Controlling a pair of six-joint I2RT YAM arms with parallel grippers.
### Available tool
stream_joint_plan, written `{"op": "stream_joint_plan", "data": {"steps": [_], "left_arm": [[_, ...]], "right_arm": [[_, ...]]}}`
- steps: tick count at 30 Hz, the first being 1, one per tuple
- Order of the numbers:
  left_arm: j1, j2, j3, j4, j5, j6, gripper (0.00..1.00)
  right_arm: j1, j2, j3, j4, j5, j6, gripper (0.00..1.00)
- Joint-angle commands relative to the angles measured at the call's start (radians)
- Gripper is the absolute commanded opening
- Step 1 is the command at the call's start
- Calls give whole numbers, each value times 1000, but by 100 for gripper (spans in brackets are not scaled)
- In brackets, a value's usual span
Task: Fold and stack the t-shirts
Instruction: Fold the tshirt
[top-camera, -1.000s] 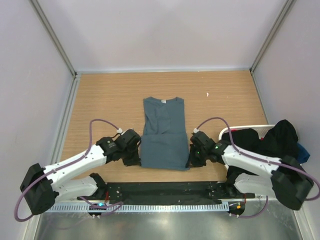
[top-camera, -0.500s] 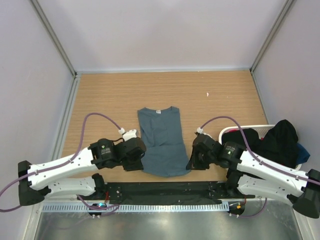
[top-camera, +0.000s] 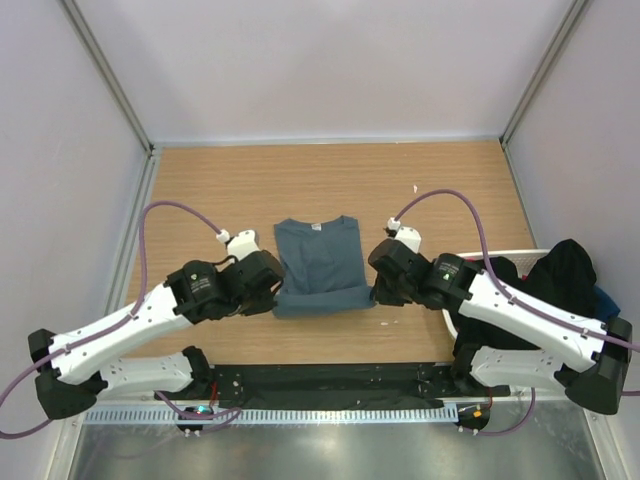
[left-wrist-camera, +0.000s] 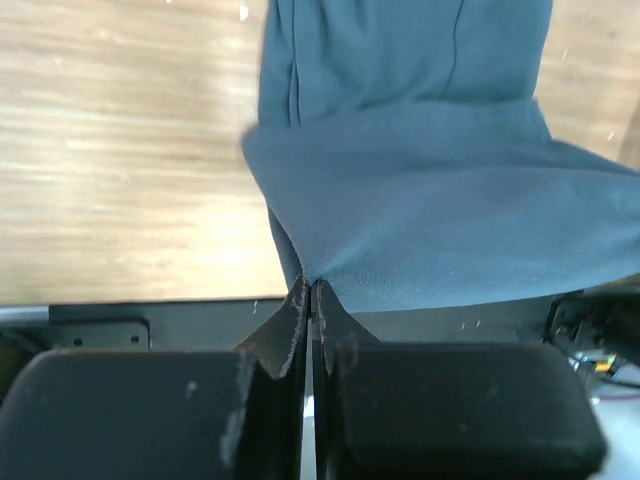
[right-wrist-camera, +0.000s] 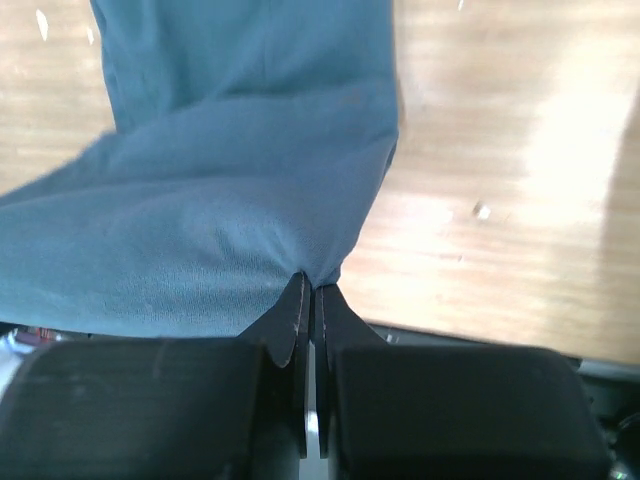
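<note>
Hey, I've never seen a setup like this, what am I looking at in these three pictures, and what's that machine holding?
These are two robot arms bolted at the near edge of a wooden table. The big picture looks down from above and behind them; the other two come from a camera on each wrist, looking along that arm's own tool. A blue-grey t-shirt lies on the table, collar away from the arms. The left tool and the right tool are each shut on a near corner of it, holding that end up above the rest. In the wrist views the dark fingers pinch the cloth. At the right a white basket holds dark clothes.
</note>
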Motion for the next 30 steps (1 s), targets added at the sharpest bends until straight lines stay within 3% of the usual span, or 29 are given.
{"op": "stream_joint_plan", "data": {"steps": [1,13,30], "left_arm": [[62,2,25,75,-74,71,0],[255,69,39,247,-14,232,0],[486,189,-35,415,145,264,0]], "right_arm": [[-31,6,81,17,156,-80,1],[-238,48,90,216,54,-245,1],[-393,298,202,379,-21,-393,1]]}}
